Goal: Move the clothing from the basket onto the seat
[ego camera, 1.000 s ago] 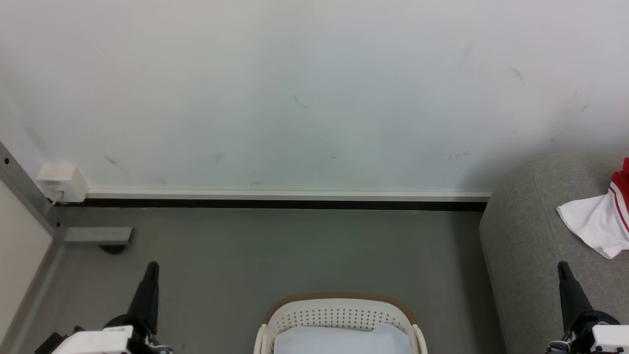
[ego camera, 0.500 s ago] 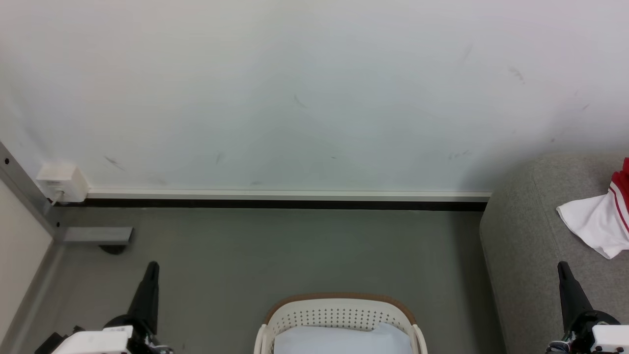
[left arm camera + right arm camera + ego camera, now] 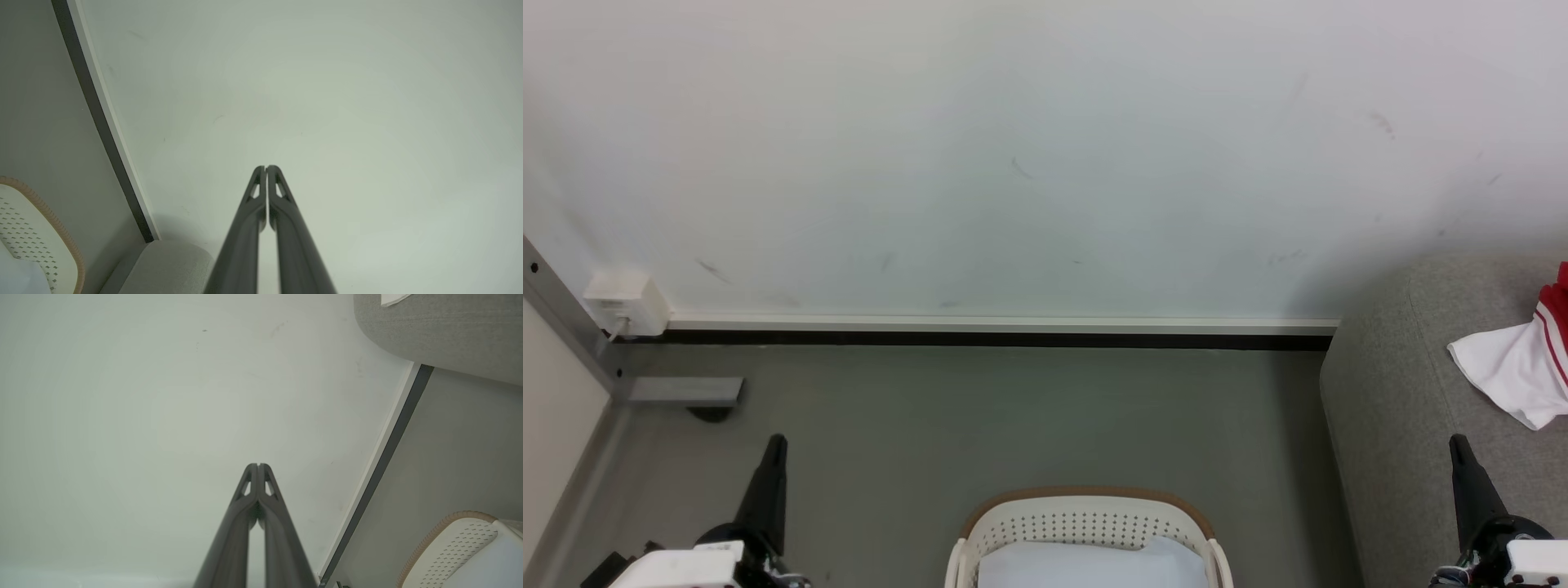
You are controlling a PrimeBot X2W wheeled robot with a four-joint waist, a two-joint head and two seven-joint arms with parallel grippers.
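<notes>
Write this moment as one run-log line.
clothing: on seat | basket: pale fabric inside | left gripper: shut, empty | right gripper: shut, empty

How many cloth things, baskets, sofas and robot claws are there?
Cloth things: 2, red-and-white clothing, pale fabric
Basket: 1
Sofa: 1
Claws: 2, left claw, right claw
Total: 6

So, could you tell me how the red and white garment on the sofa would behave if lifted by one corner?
It would probably hang limp: the clothing lies in soft folds on the seat. It looks thin, so likely light. Pushed, it would probably bunch on the woven upholstery rather than slide.
</notes>
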